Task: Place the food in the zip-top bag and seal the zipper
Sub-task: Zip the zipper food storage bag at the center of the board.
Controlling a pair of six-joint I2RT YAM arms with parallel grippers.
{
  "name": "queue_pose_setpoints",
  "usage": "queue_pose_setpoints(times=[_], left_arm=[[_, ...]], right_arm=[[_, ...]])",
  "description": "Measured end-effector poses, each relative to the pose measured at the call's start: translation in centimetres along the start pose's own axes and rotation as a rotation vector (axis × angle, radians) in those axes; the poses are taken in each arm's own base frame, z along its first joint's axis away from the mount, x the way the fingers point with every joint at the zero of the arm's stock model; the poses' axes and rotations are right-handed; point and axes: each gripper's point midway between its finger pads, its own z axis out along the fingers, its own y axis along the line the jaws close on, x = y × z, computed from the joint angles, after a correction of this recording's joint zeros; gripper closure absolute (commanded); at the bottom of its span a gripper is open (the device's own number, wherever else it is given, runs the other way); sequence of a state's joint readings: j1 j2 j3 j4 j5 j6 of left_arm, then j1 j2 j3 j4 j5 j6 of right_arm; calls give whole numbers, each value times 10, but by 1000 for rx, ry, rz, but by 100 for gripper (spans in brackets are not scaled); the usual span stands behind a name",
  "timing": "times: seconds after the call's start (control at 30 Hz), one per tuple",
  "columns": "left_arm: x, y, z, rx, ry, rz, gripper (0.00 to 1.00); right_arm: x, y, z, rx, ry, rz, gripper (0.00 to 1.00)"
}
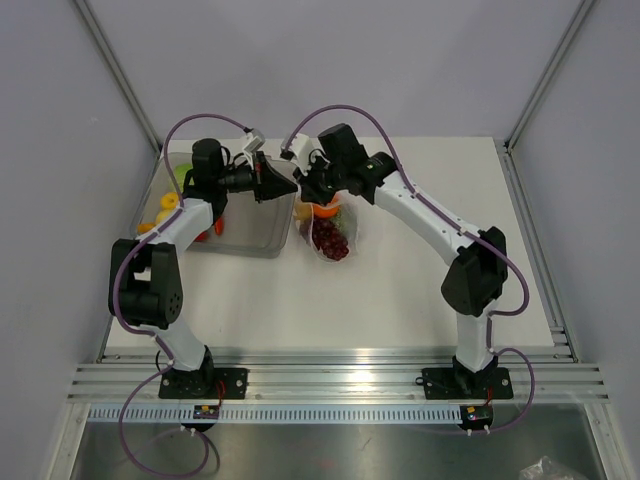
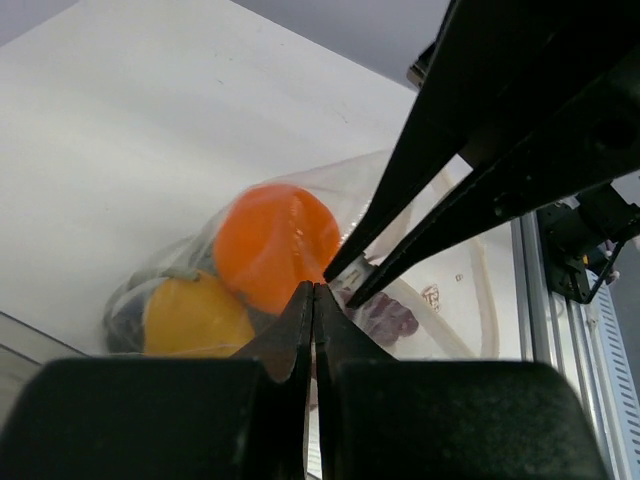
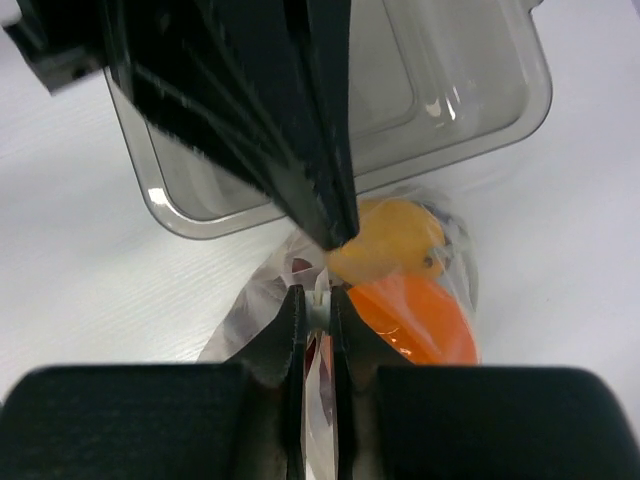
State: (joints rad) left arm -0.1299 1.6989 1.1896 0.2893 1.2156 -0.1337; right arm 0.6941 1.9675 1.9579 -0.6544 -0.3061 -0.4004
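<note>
The zip-top bag [image 1: 350, 232] lies on the table just right of the grey tray [image 1: 245, 228]. It holds an orange [image 2: 275, 240], a yellow piece [image 2: 195, 315] and dark purple grapes [image 1: 332, 242]. My right gripper [image 3: 318, 292] is shut on the whitish zipper [image 3: 318, 305] at the bag's mouth. My left gripper [image 2: 314, 286] is shut at the bag's mouth edge, its tips almost touching the right gripper's fingers [image 2: 400, 215]. From above, the left gripper [image 1: 290, 188] and the right gripper [image 1: 306, 190] meet tip to tip over the bag's far end.
The grey tray [image 3: 450, 110] stands left of the bag and holds a yellow piece [image 1: 168, 205], a green piece [image 1: 182, 172] and a red piece [image 1: 203, 235] at its left end. Grooved rails run along the table's near edge [image 1: 330, 385].
</note>
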Motion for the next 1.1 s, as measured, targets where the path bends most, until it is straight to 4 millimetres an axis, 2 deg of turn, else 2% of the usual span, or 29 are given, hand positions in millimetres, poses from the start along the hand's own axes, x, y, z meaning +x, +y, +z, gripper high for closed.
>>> queue_pose_setpoints(times=[0.2, 0.33, 0.37, 0.4, 0.47, 0.5, 0.57, 0.8, 1.1], left_arm=[[-8, 9, -6, -41, -26, -4, 100], [-9, 7, -7, -26, -22, 5, 100], [-8, 5, -8, -12, -11, 8, 93], [-7, 2, -8, 4, 1, 14, 69], [-7, -3, -10, 33, 31, 42, 40], [-8, -5, -10, 42, 42, 55, 21], [-5, -9, -9, 58, 62, 84, 12], [22, -26, -8, 120, 129, 85, 13], [27, -38, -1, 158, 146, 105, 12]], right_arm=[[27, 6, -3, 11, 56, 40, 100], [29, 8, -6, 15, 57, 53, 100], [28, 8, -6, 15, 54, 53, 100], [26, 8, -7, 12, 48, 52, 100], [22, 10, -9, 3, 34, 49, 100], [20, 11, -11, -3, 25, 46, 100], [16, 15, -15, -16, 10, 42, 100], [-5, 24, -38, -48, -62, 6, 100], [-14, 32, -52, -88, -77, -32, 100]])
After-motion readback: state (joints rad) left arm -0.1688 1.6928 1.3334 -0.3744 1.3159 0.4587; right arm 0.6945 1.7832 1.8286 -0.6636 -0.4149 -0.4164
